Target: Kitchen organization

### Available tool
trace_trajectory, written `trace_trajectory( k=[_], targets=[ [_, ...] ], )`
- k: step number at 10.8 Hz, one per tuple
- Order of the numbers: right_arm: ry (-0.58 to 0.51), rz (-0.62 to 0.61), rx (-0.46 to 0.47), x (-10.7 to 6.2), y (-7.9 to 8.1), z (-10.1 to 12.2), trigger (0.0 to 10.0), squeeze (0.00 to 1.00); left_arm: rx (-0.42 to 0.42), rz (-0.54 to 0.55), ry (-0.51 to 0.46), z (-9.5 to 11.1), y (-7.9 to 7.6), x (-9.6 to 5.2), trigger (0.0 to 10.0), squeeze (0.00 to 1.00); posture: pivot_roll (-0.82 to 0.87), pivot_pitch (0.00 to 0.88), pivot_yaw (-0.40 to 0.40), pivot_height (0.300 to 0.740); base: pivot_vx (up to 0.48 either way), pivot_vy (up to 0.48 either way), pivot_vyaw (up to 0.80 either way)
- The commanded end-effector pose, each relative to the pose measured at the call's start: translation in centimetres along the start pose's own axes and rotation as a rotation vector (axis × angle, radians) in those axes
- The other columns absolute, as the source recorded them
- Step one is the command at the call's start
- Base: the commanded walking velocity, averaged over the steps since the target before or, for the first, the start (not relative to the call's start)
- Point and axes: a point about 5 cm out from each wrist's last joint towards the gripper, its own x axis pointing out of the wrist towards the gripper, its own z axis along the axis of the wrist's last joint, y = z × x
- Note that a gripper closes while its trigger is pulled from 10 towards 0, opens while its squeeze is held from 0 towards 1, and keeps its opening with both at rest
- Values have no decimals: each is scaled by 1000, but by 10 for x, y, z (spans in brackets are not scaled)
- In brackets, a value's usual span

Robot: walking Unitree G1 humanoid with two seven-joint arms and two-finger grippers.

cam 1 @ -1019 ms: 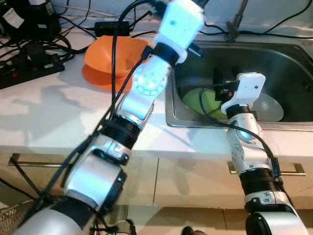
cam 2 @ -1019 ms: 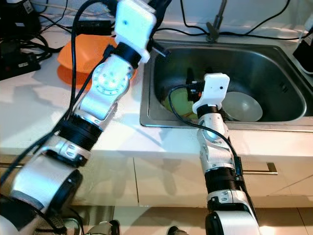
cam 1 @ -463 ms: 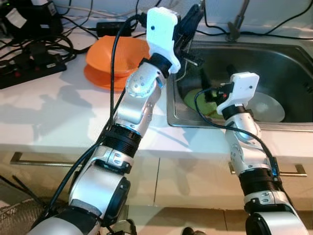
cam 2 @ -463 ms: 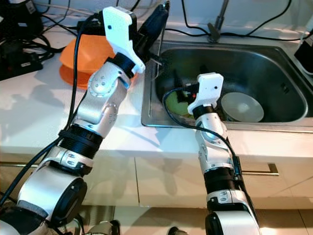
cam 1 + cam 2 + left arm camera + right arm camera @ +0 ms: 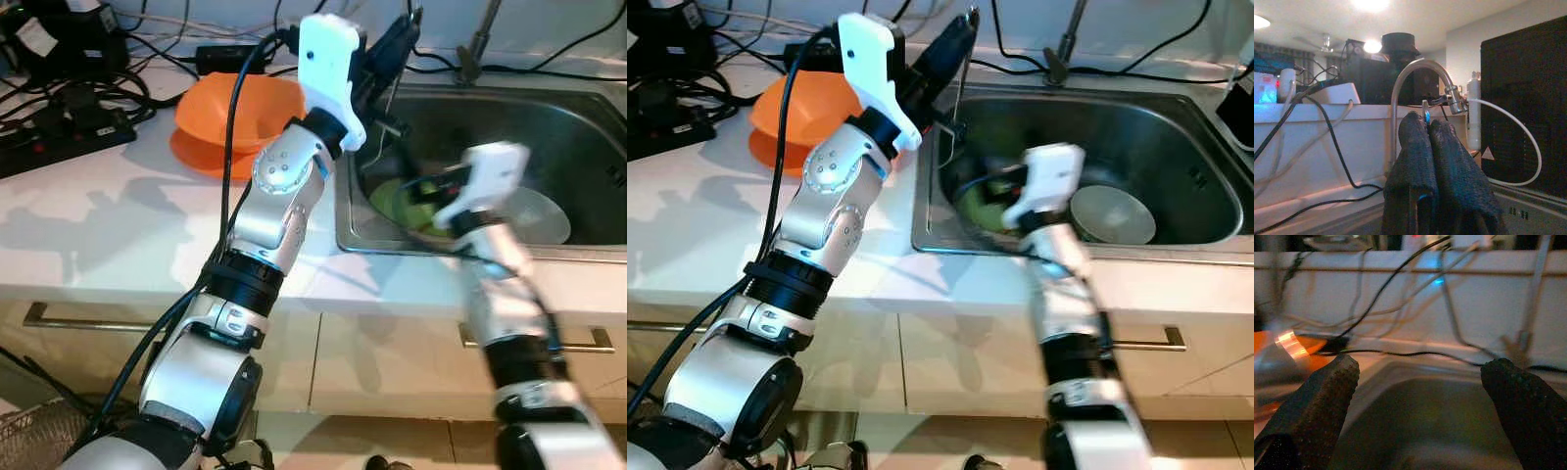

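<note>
My left gripper [image 5: 965,20] is raised over the sink's left rim. It is shut on a thin metal utensil [image 5: 958,69] that hangs down from its fingertips [image 5: 1420,127]. My right gripper [image 5: 1422,364] is open above the steel sink [image 5: 588,117], fingers [image 5: 1327,396] wide apart with nothing between them. The right arm [image 5: 490,186] looks blurred. A green plate [image 5: 397,201] lies on the sink floor just beyond it, and a pale bowl [image 5: 544,217] sits to the right. An orange bowl [image 5: 235,108] rests on an orange plate on the counter, left of the sink.
The faucet [image 5: 475,44] stands at the back of the sink. Power strips and tangled cables [image 5: 69,108] cover the counter's back left. The white counter [image 5: 118,225] lies in front of the orange bowl. Cabinet handles [image 5: 59,318] run below the counter edge.
My left gripper came down a little with the metal utensil. The right arm is now blurred, shifting over the green plate.
</note>
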Motion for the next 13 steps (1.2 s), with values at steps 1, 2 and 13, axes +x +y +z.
trace_trajectory(
  k=[1,2,13],
  targets=[
    [3,-39,-12,1,-11,3,10000,0,7,-26,-19,6,-4,1,10000,0,108,91,-14,740,0,0,0],
    [33,-127,-68,-2,-34,4,10000,0,18,-38,-8,5,-4,1,10000,0,107,93,-14,740,0,0,0],
    [12,371,487,-8,19,22,10000,0,-1,-51,12,-1,-10,1,10000,0,99,89,-14,740,0,0,0]
  ],
)
